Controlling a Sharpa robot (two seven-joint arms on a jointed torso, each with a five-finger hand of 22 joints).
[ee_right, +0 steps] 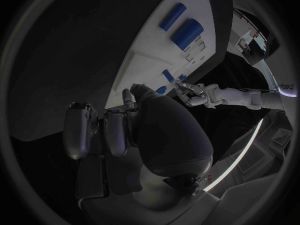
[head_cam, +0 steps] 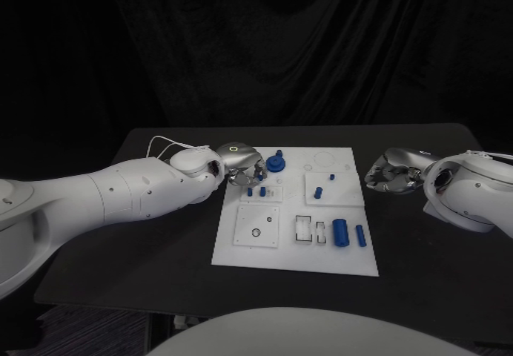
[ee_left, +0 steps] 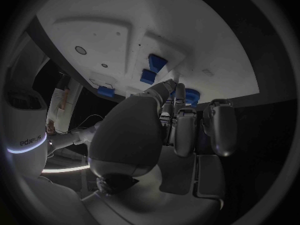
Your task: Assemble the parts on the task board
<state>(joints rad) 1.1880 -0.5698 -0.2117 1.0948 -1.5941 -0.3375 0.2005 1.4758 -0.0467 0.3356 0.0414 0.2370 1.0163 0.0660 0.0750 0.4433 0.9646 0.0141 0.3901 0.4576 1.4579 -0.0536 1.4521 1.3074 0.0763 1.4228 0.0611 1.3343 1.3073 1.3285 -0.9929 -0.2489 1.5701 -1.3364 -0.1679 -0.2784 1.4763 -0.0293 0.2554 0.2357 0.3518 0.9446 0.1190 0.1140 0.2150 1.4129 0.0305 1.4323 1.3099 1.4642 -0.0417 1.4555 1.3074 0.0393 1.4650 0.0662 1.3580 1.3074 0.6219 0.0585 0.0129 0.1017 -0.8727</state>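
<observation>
1. Left hand is hanging over the task board's far left corner, fingers curled in; can't really tell if it's pinching anything.
2. Right hand is sitting off the board's right edge, curled up, holding nothing.
3. Blue pegs are standing just beside the left hand, and a blue cylinder is lying nearer the front.

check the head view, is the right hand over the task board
No, the right hand sits off the board's right edge above the black table, while the left hand is the one over the task board.
</observation>
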